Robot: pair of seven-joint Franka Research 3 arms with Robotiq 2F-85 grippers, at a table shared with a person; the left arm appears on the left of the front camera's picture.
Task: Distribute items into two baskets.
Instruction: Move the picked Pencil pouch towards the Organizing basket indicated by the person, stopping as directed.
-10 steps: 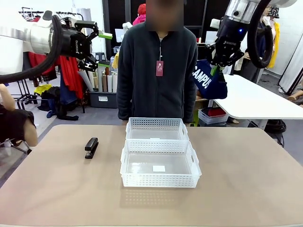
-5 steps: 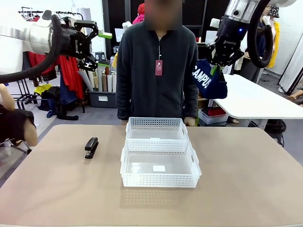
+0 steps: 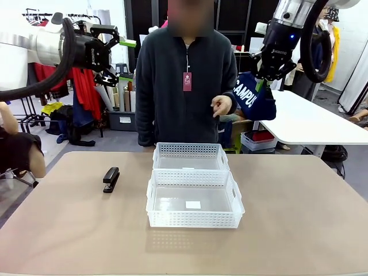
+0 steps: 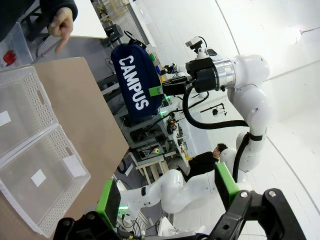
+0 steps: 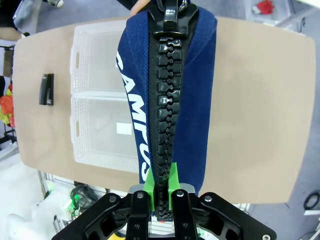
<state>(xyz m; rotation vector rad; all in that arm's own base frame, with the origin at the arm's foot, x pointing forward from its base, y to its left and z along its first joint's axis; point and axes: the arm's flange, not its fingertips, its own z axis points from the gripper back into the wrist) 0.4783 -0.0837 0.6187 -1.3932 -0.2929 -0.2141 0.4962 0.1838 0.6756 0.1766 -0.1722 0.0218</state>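
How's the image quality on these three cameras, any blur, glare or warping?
Front view: even light, sharp, a soft shadow in front of the near basket on the table. Left wrist view: rolled sideways, the white wall washed out bright, the pouch lettering crisp. Right wrist view: the pouch hangs close to the lens, its zip in focus, no glare.

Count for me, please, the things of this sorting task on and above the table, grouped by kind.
White lattice baskets: 2
Navy CAMPUS zip pouch: 1
Black stapler: 1
Total: 4
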